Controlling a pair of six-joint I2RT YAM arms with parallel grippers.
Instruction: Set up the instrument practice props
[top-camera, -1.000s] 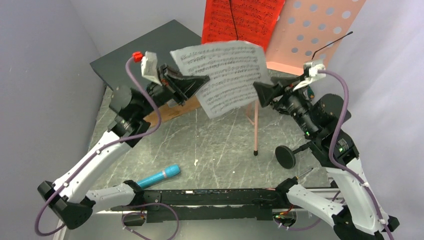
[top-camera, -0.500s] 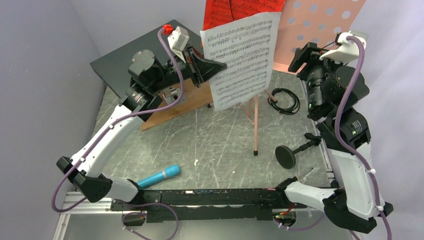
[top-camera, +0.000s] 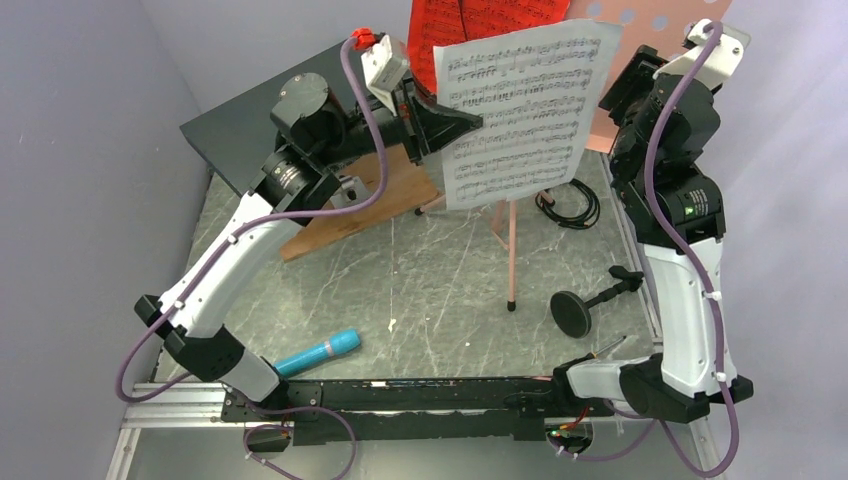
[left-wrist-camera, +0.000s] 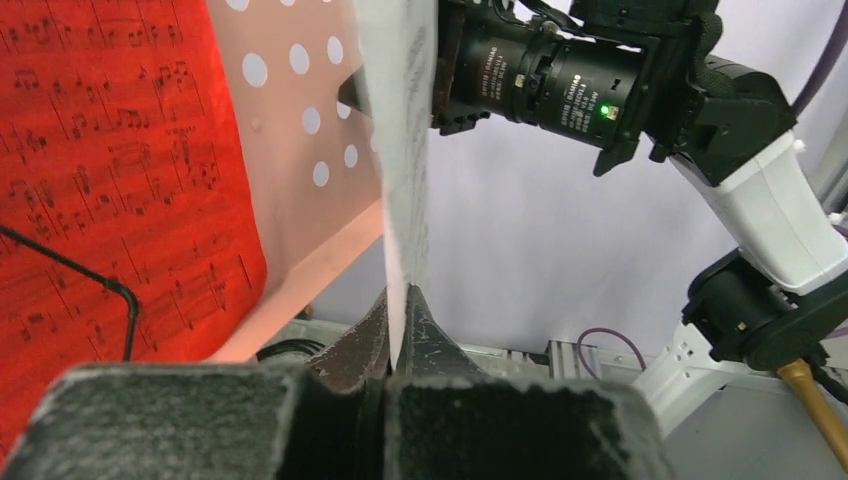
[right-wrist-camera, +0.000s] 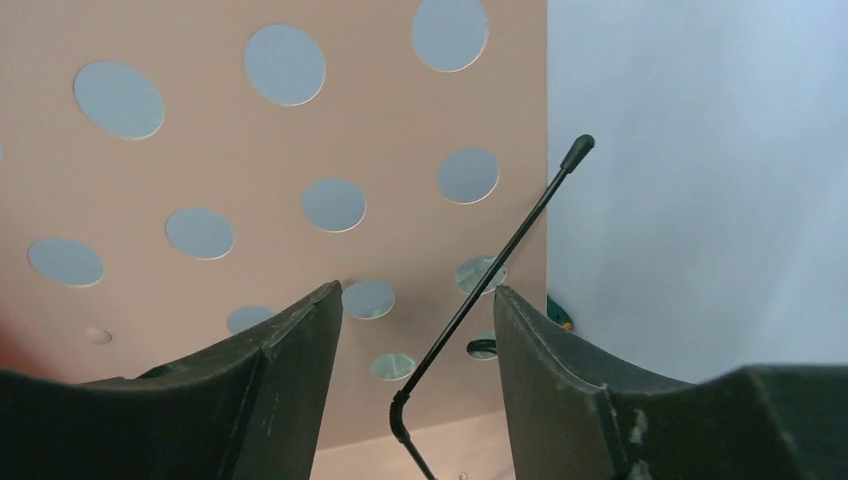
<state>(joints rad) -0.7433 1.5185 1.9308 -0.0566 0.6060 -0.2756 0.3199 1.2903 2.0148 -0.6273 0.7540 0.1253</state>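
My left gripper (top-camera: 455, 125) is shut on the left edge of a white sheet-music page (top-camera: 520, 110) and holds it upright in front of the salmon-pink music stand (top-camera: 512, 255). In the left wrist view the page (left-wrist-camera: 400, 150) runs edge-on out of the closed gripper (left-wrist-camera: 405, 300). A red page (top-camera: 470, 25) rests on the stand's perforated desk (left-wrist-camera: 300, 150). My right gripper (right-wrist-camera: 415, 320) is open just before the desk (right-wrist-camera: 300, 130). The desk's thin black retainer wire (right-wrist-camera: 500, 270) passes between its fingers untouched. The cyan microphone (top-camera: 318, 353) and the black mic stand (top-camera: 572, 313) lie on the table.
A dark grey flat panel (top-camera: 250, 120) sits at the back left, with a wooden board (top-camera: 340, 215) in front of it under my left arm. A coiled black cable (top-camera: 570, 205) lies by the stand's legs. Walls close in on the left, right and behind.
My right gripper has let go of the white page and risen to the stand's desk. My left gripper has carried the page up and to the right, against the stand.
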